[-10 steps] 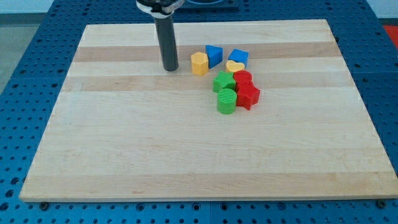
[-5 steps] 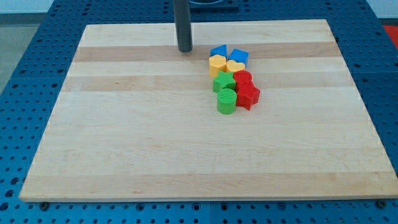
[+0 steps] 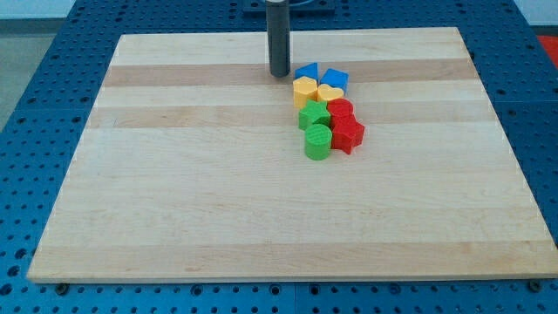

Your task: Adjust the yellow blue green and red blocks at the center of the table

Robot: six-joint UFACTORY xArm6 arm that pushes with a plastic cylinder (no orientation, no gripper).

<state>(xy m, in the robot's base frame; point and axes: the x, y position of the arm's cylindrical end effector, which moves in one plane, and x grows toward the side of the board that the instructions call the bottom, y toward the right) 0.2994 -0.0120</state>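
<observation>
Blocks of yellow, blue, green and red sit packed together in one cluster on the wooden board point(image 3: 174, 192), a little toward the view's top and right of the board's middle. No brand, label or writing can be read anywhere.

Taking the yellow hexagonal block point(image 3: 303, 90) as landmark: my tip point(image 3: 279, 74) rests on the board just to its upper left, close to it, and contact cannot be judged. The arm ends in a plain dark rod, so nothing spreads or pinches. Just above the landmark lies the blue triangular block point(image 3: 306, 71), and to that one's right the blue block point(image 3: 335, 79). Touching the landmark's right side is the yellow heart-shaped block point(image 3: 330, 92). Below the landmark sits the green star-like block point(image 3: 313, 114), then the green cylinder point(image 3: 317, 141). To the lower right are the red rounded block point(image 3: 341, 110) and the red star-like block point(image 3: 348, 133).

Wide room lies open to the left of and below the landmark; the top edge is nearer. The board is pale banded wood, the blocks look like ridged plastic, and a blue perforated table point(image 3: 35, 105) surrounds the board.
</observation>
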